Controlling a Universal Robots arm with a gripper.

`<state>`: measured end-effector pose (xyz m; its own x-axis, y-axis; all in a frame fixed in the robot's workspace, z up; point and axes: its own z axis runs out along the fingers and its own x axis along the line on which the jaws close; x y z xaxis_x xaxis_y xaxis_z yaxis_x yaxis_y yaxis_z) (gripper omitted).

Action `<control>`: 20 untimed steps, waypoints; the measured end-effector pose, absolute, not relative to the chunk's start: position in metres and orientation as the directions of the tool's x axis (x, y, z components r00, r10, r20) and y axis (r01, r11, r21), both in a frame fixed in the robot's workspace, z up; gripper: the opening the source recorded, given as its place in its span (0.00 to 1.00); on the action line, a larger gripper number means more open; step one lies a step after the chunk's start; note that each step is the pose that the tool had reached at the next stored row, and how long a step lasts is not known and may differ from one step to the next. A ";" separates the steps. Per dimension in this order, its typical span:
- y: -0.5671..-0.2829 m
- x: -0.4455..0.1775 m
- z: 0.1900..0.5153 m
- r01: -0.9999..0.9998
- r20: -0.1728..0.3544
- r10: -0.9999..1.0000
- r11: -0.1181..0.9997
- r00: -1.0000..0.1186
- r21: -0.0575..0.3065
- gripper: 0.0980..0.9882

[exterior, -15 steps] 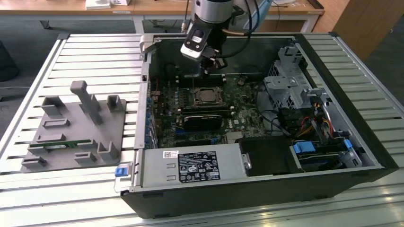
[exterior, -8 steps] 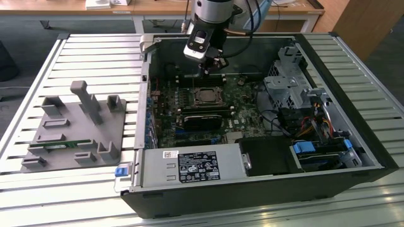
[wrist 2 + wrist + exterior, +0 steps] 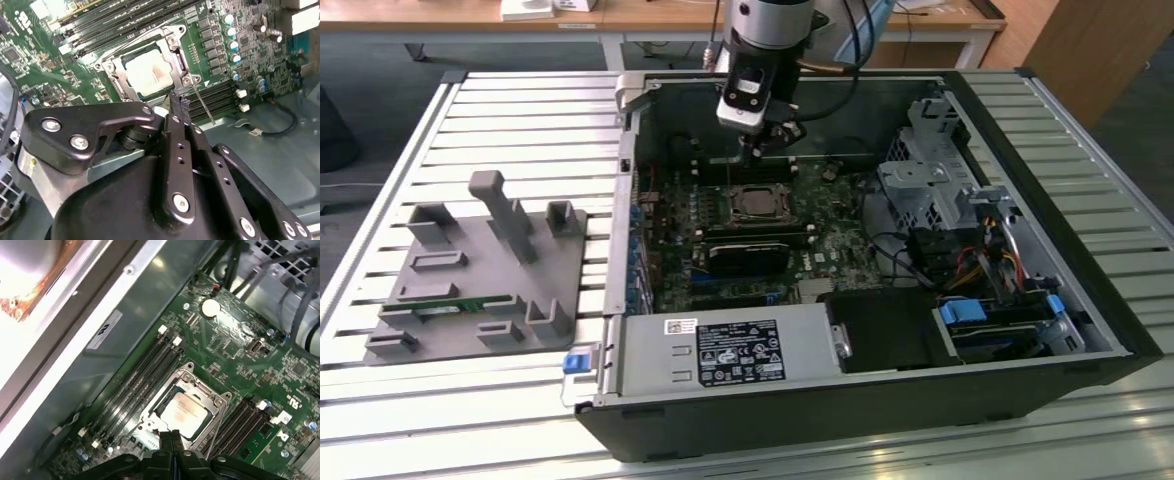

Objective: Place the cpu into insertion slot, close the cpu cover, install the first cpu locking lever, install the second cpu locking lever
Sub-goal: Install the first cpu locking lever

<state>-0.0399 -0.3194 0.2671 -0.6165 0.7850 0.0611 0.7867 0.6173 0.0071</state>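
The cpu (image 3: pixel 150 72) sits under the lowered cpu cover (image 3: pixel 178 56), so the lever step seems in hand. The gripper (image 3: pixel 178 102), fingers pinched together and empty, hovers at the cover's corner; the locking lever (image 3: pixel 205 107) likely needs careful pressing.

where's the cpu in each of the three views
Exterior view: the cpu sits mid-motherboard in the open case, nearer the camera than the hand.
Second wrist view: the cpu, framed by the cpu cover, lies just past the hand.
First wrist view: the cpu lies just beyond the hand.
Shared landmark: the hand's dark tips beside the cpu.
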 end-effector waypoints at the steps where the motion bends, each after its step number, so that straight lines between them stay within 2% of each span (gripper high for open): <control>1: -0.319 -0.040 0.267 0.778 0.061 0.776 0.629 -0.628 0.007 0.01; 20: -0.319 -0.040 0.267 0.563 0.061 0.562 0.826 -0.825 0.007 0.01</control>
